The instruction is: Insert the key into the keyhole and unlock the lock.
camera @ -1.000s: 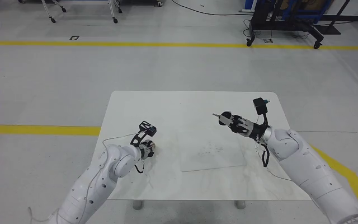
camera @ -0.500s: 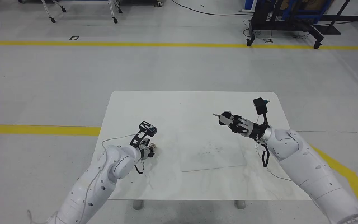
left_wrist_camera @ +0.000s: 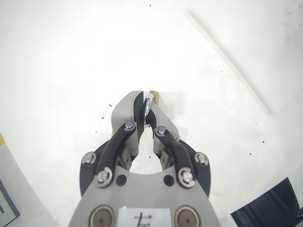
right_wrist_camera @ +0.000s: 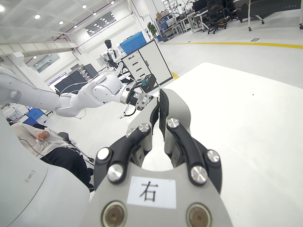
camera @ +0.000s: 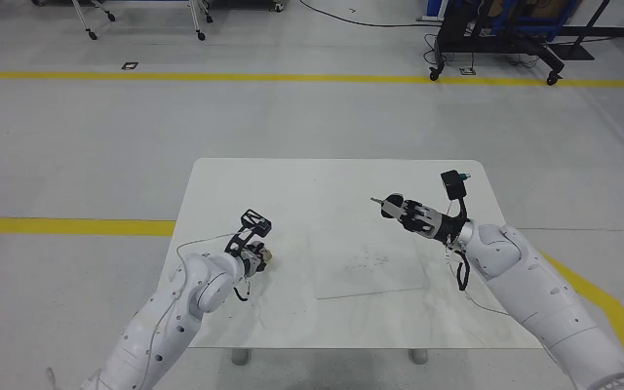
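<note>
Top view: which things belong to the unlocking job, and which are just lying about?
Job: padlock, clamped in left gripper; key, in right gripper.
Lying about: thin white sheet on the table.

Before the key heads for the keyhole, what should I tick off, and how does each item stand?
1. Left gripper holds lock: ok, fingers pinch its shackle.
2. Right gripper holds key: ok, tip pokes out.
3. Keyhole faces key: cannot tell, keyhole hidden.
4. Key near lock: not ok, far apart across table.
5. Lock lifted off table: cannot tell.
</note>
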